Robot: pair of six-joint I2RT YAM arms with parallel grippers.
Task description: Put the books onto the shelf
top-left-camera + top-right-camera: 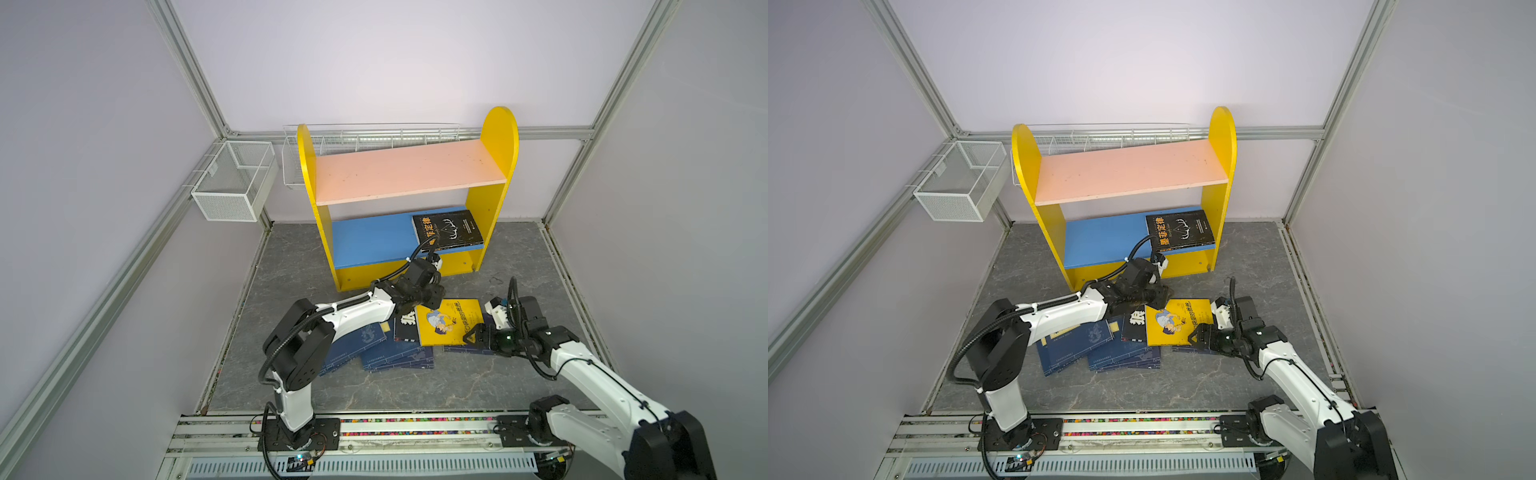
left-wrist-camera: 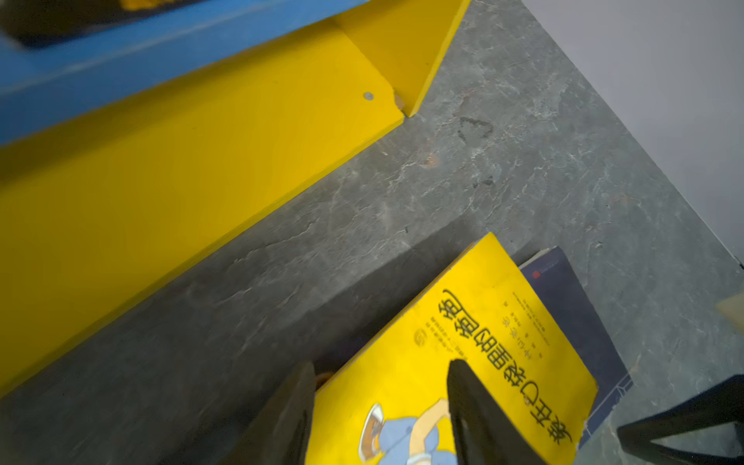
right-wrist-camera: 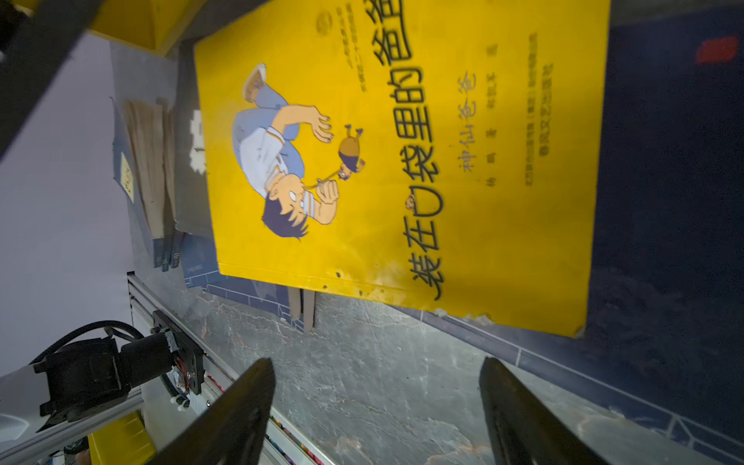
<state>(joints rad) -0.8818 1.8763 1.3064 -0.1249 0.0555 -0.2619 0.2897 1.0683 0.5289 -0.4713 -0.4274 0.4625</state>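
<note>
Your shelf (image 1: 500, 137) has yellow side panels, a pink upper board (image 1: 407, 170) and a blue lower board (image 1: 370, 241), and the black book (image 1: 451, 228) lying there carries gold-yellow characters and a pale line drawing. On your grey, pale-veined floor (image 1: 415, 386), the yellow book (image 1: 449, 322) shows black characters and a cartoon boy in blue and white, the navy-blue books (image 1: 399, 359) bear faint lighter line patterns, the second black book (image 1: 405, 328) has a white character, and your mesh basket (image 1: 226, 208) is white

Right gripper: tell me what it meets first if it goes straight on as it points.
Likely the yellow book at its near edge, or the navy book just beneath; depth is unclear.
</note>
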